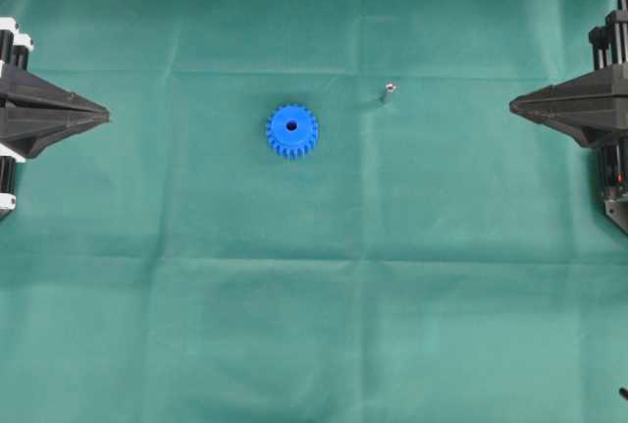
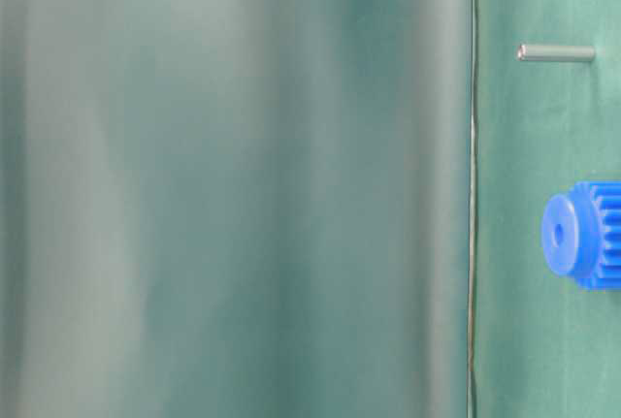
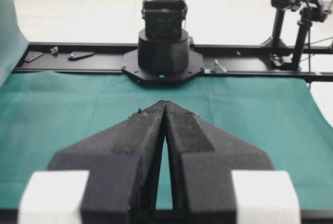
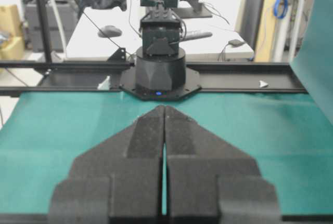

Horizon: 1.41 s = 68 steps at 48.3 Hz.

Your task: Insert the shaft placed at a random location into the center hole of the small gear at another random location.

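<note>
With the left gripper [image 1: 106, 112] and right gripper [image 1: 512, 104] both closed and empty at the cloth's edges, the shaft [image 1: 387, 92], standing upright well apart from the small gear [image 1: 291, 131], looks rigid, light and slippery, best pinched mid-length.

Creased green cloth [image 1: 314, 325] over table.

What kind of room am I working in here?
Probably a robotics lab bench: a green cloth covers the table, a black mounting rail carries the arm bases, and an office desk with cables stands behind.
</note>
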{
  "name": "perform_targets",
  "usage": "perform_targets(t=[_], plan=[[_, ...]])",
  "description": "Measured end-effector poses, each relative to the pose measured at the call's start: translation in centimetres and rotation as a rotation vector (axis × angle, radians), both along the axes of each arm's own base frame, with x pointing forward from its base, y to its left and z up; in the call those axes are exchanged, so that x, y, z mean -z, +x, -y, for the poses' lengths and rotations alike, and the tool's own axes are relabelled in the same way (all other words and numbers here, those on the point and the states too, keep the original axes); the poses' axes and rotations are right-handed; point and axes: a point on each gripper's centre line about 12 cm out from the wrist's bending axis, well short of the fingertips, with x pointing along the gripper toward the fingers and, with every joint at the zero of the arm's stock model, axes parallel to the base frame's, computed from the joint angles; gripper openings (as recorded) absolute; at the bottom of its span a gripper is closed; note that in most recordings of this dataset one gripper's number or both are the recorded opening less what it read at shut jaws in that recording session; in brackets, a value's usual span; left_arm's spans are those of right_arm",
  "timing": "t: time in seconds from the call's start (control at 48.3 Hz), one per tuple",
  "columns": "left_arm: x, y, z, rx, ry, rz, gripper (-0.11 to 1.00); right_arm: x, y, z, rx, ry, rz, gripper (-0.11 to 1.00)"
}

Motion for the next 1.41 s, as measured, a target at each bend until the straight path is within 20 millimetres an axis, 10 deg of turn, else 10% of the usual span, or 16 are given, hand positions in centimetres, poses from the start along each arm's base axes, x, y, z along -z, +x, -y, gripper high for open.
perform_targets(t=[0.601,0.953,1.408], plan=[[0.0,-0.1,0.1,0.006,0.012,-0.008,0.00,3.3,1.9,2.8,0.127,0.005,-0.115,0.02],[0.1,-0.1,0.1,0.006,0.011,-0.012,0.00,9.3,5.0,5.6,0.222,0.043,-0.283,0.87],[0.3,-0.1,0.1,0.004,0.011,-0.031,0.00,17.8,8.7,8.1,0.291,0.088,-0.459,0.83]])
